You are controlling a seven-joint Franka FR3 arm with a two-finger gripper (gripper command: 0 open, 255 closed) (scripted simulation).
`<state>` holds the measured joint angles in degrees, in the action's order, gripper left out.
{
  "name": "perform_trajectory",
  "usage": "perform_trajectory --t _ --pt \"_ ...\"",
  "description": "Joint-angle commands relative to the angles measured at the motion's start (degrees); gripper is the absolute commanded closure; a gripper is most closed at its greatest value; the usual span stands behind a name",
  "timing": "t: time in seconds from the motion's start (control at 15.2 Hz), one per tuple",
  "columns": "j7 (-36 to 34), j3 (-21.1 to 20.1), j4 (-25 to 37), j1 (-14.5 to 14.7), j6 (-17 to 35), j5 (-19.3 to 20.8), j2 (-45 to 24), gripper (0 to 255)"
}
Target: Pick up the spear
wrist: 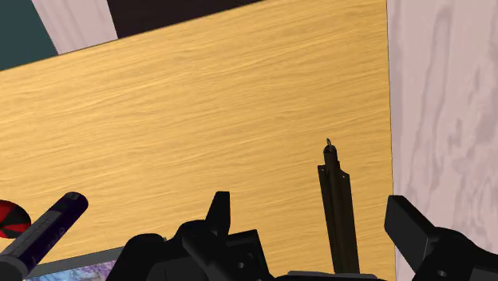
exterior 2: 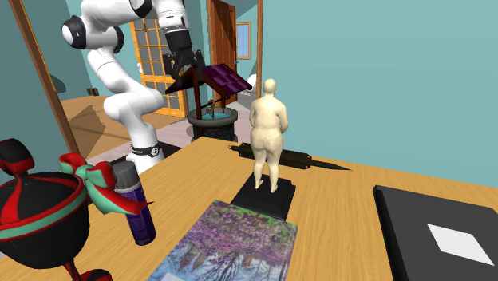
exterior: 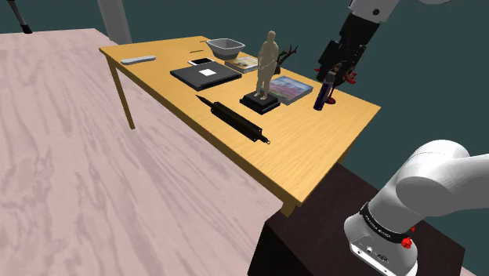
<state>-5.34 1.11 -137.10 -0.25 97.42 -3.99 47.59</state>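
Spear (exterior: 233, 120), black and slim, lies flat on the desk (exterior: 313, 157), close to the long edge that faces the pale floor (exterior: 70, 180). Its thin tip points toward the shoulder view's upper left. It rests just beside the black base of a tan statue (exterior: 267, 67), on the same side as the jaws.

The white arm (exterior: 439, 184) reaches up from its stand, and the jaws hang in the air over the desk's other long side, above a dark purple bottle (exterior: 321, 92) that stands upright there. The jaws are spread wide and hold nothing. Nothing stands between them and the spear, which is well apart from them and untouched.

Seen from the wrist, the spear (wrist: 339, 211) shows down on the wood in the gap between the two parted fingers (wrist: 217, 214), with the desk's edge and the floor just beyond it.

Farther along the desk sit a flat black case (exterior: 205, 74), a grey bowl (exterior: 226, 47) and a small remote (exterior: 139, 59). A black pot (exterior 2: 40, 215) tied with red and green ribbon stands near the bottle.
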Motion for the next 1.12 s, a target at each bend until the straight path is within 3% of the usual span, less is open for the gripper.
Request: perform_trajectory --t 0.0,0.53,1.06 --pt "0.0 0.0 0.0 0.0 0.0 0.0 0.0 0" --pt "0.4 -2.7 3.2 1.6 11.6 0.0 -16.5 0" --pt "-0.1 -5.2 11.0 2.7 19.9 1.5 -34.3 0"
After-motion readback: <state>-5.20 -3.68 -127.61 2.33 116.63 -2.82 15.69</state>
